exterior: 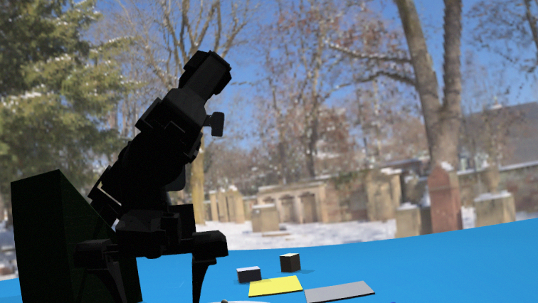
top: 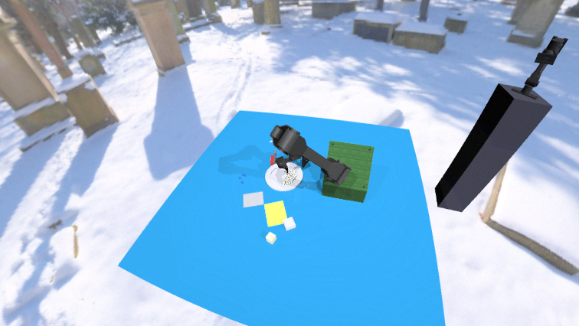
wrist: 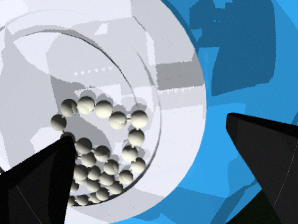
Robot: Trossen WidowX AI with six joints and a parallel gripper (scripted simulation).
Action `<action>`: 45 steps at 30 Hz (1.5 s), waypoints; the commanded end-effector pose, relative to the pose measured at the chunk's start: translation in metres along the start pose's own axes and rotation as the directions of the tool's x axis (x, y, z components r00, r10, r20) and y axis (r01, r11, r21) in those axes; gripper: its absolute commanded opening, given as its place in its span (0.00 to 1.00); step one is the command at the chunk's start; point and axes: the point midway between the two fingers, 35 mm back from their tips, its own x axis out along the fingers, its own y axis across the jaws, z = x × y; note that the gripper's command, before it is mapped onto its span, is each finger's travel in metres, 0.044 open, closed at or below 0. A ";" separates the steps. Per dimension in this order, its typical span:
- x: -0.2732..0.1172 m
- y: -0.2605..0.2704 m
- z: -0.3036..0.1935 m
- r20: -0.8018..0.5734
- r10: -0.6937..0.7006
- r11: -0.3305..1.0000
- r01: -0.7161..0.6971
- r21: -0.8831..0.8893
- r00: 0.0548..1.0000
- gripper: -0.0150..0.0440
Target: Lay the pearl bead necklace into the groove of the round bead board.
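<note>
The round white bead board (top: 270, 183) (wrist: 186, 117) lies on the blue mat. The pearl necklace (top: 289, 177) (wrist: 103, 109) is bunched on one side of it. In the wrist view its upper beads form a loose loop across the inner area, and lower beads crowd together near the groove's curved edge at the lower right. Whether any bead sits down in the groove I cannot tell. My gripper (top: 296, 168) (exterior: 159, 299) (wrist: 152, 133) is wide open. Its left finger is over the necklace and hides some beads; its right finger is beyond the board's rim.
A green block (top: 350, 161) stands beside the board under the arm. A grey sheet (top: 253, 199) (exterior: 339, 291), a yellow sheet (top: 275, 213) (exterior: 275, 286), a white cube (top: 289, 223) and a cream cube (top: 270, 238) lie nearby. A red item (top: 272, 160) is behind the board.
</note>
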 end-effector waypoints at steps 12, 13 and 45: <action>-0.019 0.008 -0.007 0.010 -0.002 0.989 0.003 -0.149 1.000 0.46; -0.015 0.008 -0.007 0.010 -0.002 0.989 0.003 -0.149 1.000 0.46; 0.014 0.008 -0.007 0.008 -0.001 0.989 0.002 -0.149 1.000 0.46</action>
